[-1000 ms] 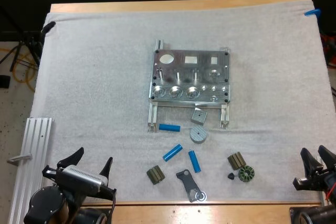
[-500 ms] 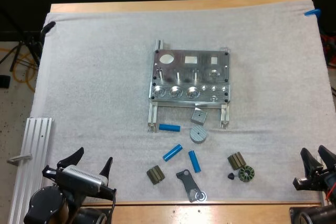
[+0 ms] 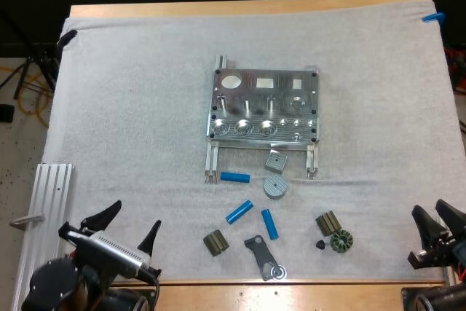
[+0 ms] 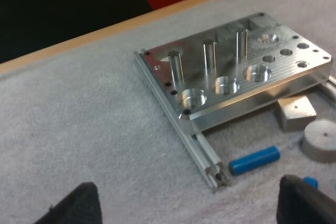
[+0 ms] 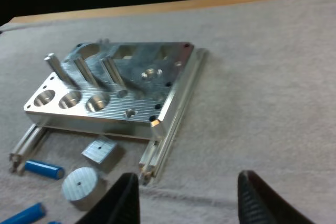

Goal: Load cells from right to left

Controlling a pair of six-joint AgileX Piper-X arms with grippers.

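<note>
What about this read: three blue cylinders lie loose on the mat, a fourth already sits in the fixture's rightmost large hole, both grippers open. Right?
No fourth cylinder is loaded: the left wrist view shows all three large holes of the fixture empty. The three blue cylinders lie loose on the mat, and the left gripper and right gripper are open.

fixture [image 3: 263, 111]: silver, ribbed | cylinders [image 3: 235, 177]: bright blue | mat [image 3: 131, 107]: white | table [image 3: 218, 9]: tan wood
</note>
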